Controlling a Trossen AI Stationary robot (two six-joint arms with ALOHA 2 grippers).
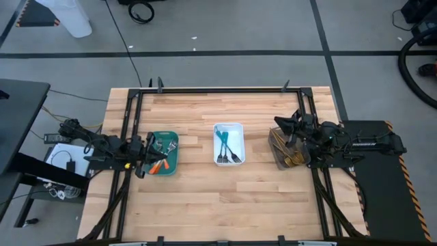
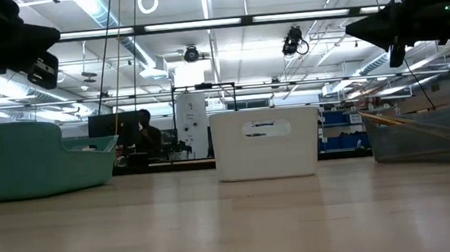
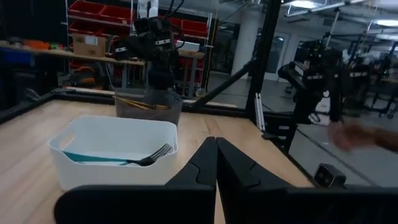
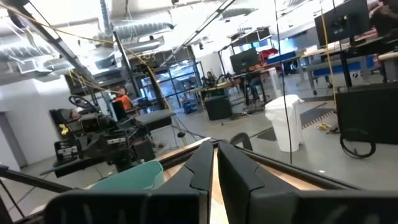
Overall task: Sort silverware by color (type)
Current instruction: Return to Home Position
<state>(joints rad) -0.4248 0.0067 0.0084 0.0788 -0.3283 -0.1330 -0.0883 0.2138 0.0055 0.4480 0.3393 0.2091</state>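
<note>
The silverware lies sorted in three trays on the wooden table. Orange-handled pieces are in the teal tray on the left. Blue-handled forks are in the white tray in the middle. Gold pieces are in the grey-brown tray on the right. My left gripper hangs shut and empty above the teal tray's left edge, pointing level toward the white tray. My right gripper hangs shut and empty above the grey-brown tray's far end, pointing toward the teal tray.
Black frame rails run along the table's left, right and far edges. Bare wood lies between the trays and toward the near edge. A person's hand shows blurred beyond the table in the left wrist view.
</note>
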